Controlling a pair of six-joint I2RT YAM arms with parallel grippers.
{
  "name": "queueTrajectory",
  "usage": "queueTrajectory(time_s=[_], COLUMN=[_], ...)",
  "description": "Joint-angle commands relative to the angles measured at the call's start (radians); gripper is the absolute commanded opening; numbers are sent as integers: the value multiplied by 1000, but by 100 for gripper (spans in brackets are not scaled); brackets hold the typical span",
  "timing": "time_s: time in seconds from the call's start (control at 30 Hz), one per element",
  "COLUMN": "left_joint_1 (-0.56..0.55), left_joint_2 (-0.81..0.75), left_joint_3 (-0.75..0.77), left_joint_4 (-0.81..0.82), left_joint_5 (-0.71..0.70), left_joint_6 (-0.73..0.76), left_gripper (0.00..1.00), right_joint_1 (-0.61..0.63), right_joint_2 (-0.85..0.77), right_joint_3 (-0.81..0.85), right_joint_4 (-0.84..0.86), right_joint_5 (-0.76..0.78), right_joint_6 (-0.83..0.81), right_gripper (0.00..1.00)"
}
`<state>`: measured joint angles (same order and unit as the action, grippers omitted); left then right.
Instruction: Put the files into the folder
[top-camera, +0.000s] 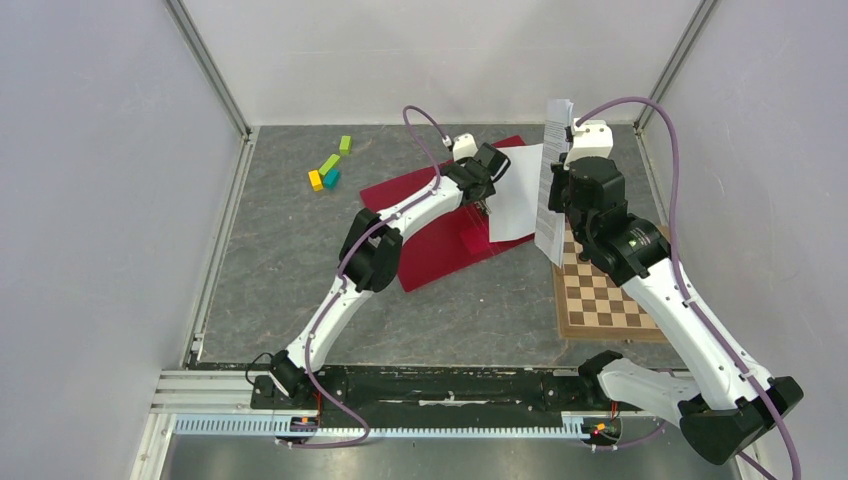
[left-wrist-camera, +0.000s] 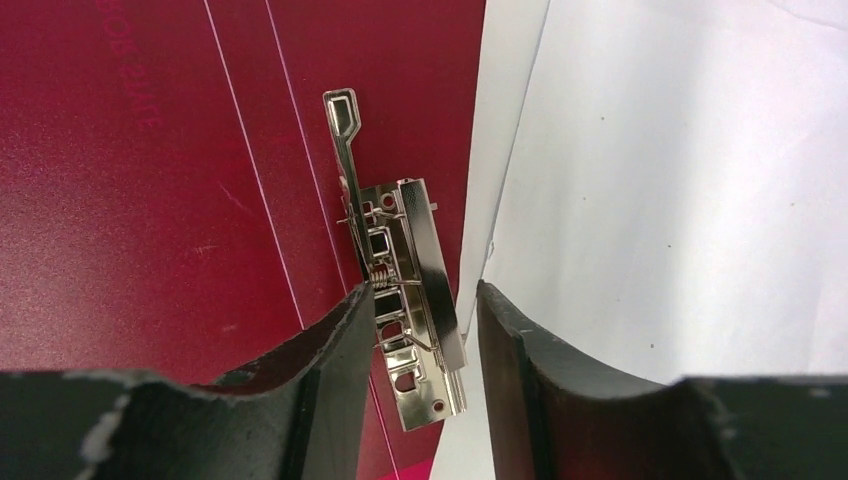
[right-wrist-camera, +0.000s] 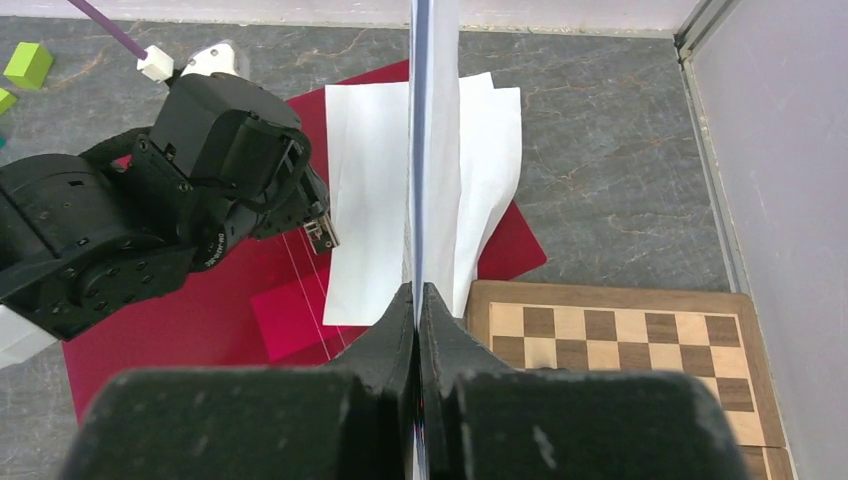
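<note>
While right claw (right-wrist-camera: 418, 292) clamps the files (right-wrist-camera: 435, 100), left claw (left-wrist-camera: 420, 290) gapes half-open astride clip (left-wrist-camera: 410, 250).

1. The table (top-camera: 300, 290) has a dark grey, marble-veined top.
2. Plain pale panels enclose it: a back wall (top-camera: 440, 50), a left wall (top-camera: 90, 200) and a right wall (top-camera: 780, 150).
3. Slanting aluminium posts (top-camera: 208, 65) stand at the table's two far corners.
4. A silver slotted rail (top-camera: 200, 385) runs along the table's near edge.
5. The light is soft and even across the walls and the tabletop.
</note>
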<state>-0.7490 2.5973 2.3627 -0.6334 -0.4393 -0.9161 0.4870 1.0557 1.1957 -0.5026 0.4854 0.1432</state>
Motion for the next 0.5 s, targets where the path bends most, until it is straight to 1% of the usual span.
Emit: queueTrajectory(time_s=[0.0,0.3,0.47], left_joint_1=[-3,-6,-6], left_joint_2=[22,45,49], left_joint_3=[54,56,51], left_joint_4=[40,34,27], left_joint_5=[-61,-55,-55], left_joint_6=[-45,-52,-41], left_gripper=[47,35,26], right_joint_1=[-1,-1,-1], right_joint_2=[-18,-16,-19], right_joint_3=[-4,-1,-1], right_joint_4=[32,35,36], right_joint_5=[-23,-30,-36], right_joint_6=[9,10,11], right_gripper=[0,0,0])
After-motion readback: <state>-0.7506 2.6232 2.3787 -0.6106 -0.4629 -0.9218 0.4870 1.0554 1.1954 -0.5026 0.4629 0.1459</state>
